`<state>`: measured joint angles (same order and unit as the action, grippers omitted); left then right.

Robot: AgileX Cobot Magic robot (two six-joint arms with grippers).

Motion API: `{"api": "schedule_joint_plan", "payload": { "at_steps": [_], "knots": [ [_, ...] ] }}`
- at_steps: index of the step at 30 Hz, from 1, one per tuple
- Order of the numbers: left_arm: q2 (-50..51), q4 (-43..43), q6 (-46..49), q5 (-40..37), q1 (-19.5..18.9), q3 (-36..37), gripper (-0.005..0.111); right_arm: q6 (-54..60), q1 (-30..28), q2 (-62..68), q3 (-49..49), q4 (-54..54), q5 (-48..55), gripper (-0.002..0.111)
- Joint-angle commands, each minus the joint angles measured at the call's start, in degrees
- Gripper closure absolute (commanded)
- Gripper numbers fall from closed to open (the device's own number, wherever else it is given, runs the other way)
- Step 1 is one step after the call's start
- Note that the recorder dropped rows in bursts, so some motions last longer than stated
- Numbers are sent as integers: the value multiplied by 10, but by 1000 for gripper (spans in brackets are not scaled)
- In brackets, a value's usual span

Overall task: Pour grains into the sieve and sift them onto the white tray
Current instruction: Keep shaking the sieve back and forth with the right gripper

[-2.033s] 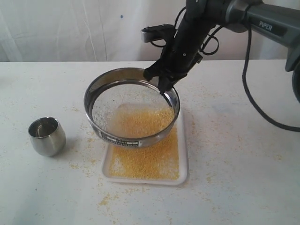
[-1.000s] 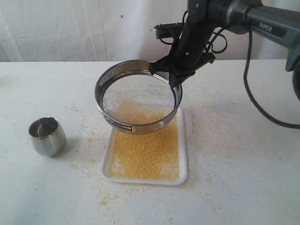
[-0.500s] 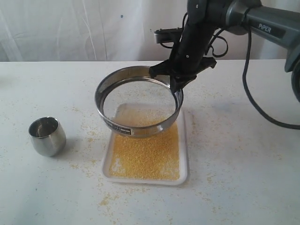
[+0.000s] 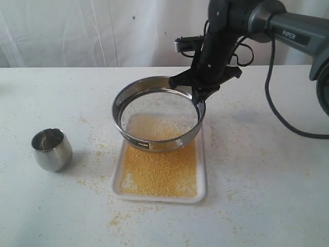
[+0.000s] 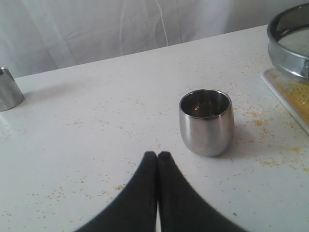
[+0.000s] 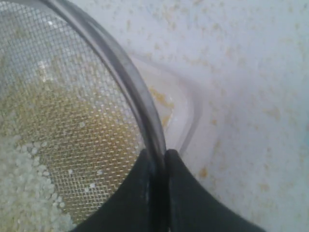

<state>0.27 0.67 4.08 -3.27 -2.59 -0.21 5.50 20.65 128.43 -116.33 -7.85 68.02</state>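
While the right gripper [image 4: 196, 93] is clamped on the far-right rim of the sieve [image 4: 169, 145], the sieve sits over the far half of the white tray [image 4: 202, 177], centre of scene. Right wrist view confirms the grip: one finger inside the ring, one outside, rim pinched between them. Label plate on sieve wall faces near-left. Sieve looks raised, but whether its underside touches the tray can't be confirmed.

Grains [image 4: 162, 175]: yellow layer covers most of the tray floor, esp. the near half, w/ a small bare patch toward the near-left corner. Same layer shows thru the mesh. Pale whitish granules lie on the mesh itself, clearest in right wrist view.

Left gripper [image 5: 157, 159]: fingers pressed together, tips meeting, nothing between them. It is above the table [image 4: 267, 180], pointing toward the steel cup [image 4: 51, 149], near it but apart.

Steel cup: upright, well left of the tray. Interior shows bare steel as far as left wrist view allows.

Table: white top. Loose grains scattered around the tray, esp. on its left and near sides, and around the cup. Black cable [image 4: 277, 113] from the right arm trails over the far-right area.

Second steel item [image 5: 7, 92] only partly in left wrist view. ID not possible.
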Motion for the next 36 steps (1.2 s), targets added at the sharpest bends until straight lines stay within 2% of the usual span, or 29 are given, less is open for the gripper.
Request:
{"api": "schedule_joint_plan", "payload": {
  "at_steps": [1, 2, 3, 4, 5, 6, 7, 9, 10, 12, 13, 14, 16, 17, 19, 20, 22, 23, 24, 25, 26, 27, 29, 30, 31, 33, 34, 35, 36],
  "knots": [
    [-3, 8, 2, 2, -1, 2, 107, 76, -1, -12, -2, -15, 6, 108],
    [-3, 8, 2, 2, -1, 2, 107, -103, -8, -12, -2, 66, -20, 108],
    [-3, 8, 2, 2, -1, 2, 107, -150, -11, -12, -2, 54, -15, 108],
    [-3, 8, 2, 2, -1, 2, 107, -27, -12, -10, -2, -30, 5, 108],
    [-3, 8, 2, 2, -1, 2, 107, 155, -10, -9, -2, -141, 19, 108],
    [-3, 8, 2, 2, -1, 2, 107, 217, -5, -8, -1, -163, 19, 108],
    [-3, 8, 2, 2, -1, 2, 107, 186, -2, -9, -2, -116, 19, 108],
    [-3, 8, 2, 2, -1, 2, 107, -131, -4, -10, -2, 78, -20, 108],
    [-3, 8, 2, 2, -1, 2, 107, -160, -6, -11, -2, 63, -16, 108],
    [-3, 8, 2, 2, -1, 2, 107, 182, -4, -10, -2, -140, 19, 108],
    [-3, 8, 2, 2, -1, 2, 107, 241, 1, -9, 1, -159, 19, 108],
    [-3, 8, 2, 2, -1, 2, 107, 207, 3, -14, 1, -109, 19, 108],
    [-3, 8, 2, 2, -1, 2, 107, -122, 0, -16, 1, 61, -31, 108],
    [-3, 8, 2, 2, -1, 2, 107, -138, -2, -16, 1, 51, -28, 108],
    [-3, 8, 2, 2, -1, 2, 107, 166, 0, -16, 1, -80, 19, 108],
    [-3, 8, 2, 2, -1, 2, 107, 200, 0, -16, 2, -76, 19, 108],
    [-3, 8, 2, 2, -1, 2, 107, -72, -3, -16, 2, 71, -14, 108],
    [-3, 8, 2, 2, -1, 2, 107, -167, -7, -16, 2, 107, -16, 108],
    [-3, 8, 2, 2, -1, 2, 107, -85, -9, -16, 2, 53, -6, 108],
    [-3, 8, 2, 2, -1, 2, 107, 92, -10, -16, 2, -41, 19, 108],
    [-3, 8, 2, 2, -1, 2, 107, 195, -10, -16, 2, -97, 19, 108],
    [-3, 8, 2, 2, -1, 2, 107, 225, -8, -16, 2, -110, 19, 108],
    [-3, 8, 2, 2, -1, 2, 107, 55, -12, -19, 2, -12, 0, 108],
    [-3, 8, 2, 2, -1, 2, 107, -87, -13, -20, 2, 38, -22, 108],
    [-3, 8, 2, 2, -1, 2, 107, -101, -13, -21, 2, 26, -24, 108],
    [-3, 8, 2, 2, -1, 2, 107, 184, -11, -21, 2, -119, 19, 108],
    [-3, 8, 2, 2, -1, 2, 107, 228, -9, -21, 2, -126, 19, 108],
    [-3, 8, 2, 2, -1, 2, 107, 169, -8, -21, 2, -83, 19, 108],
    [-3, 8, 2, 2, -1, 2, 107, 25, -8, -23, 2, -4, -19, 108]
  ]
}}
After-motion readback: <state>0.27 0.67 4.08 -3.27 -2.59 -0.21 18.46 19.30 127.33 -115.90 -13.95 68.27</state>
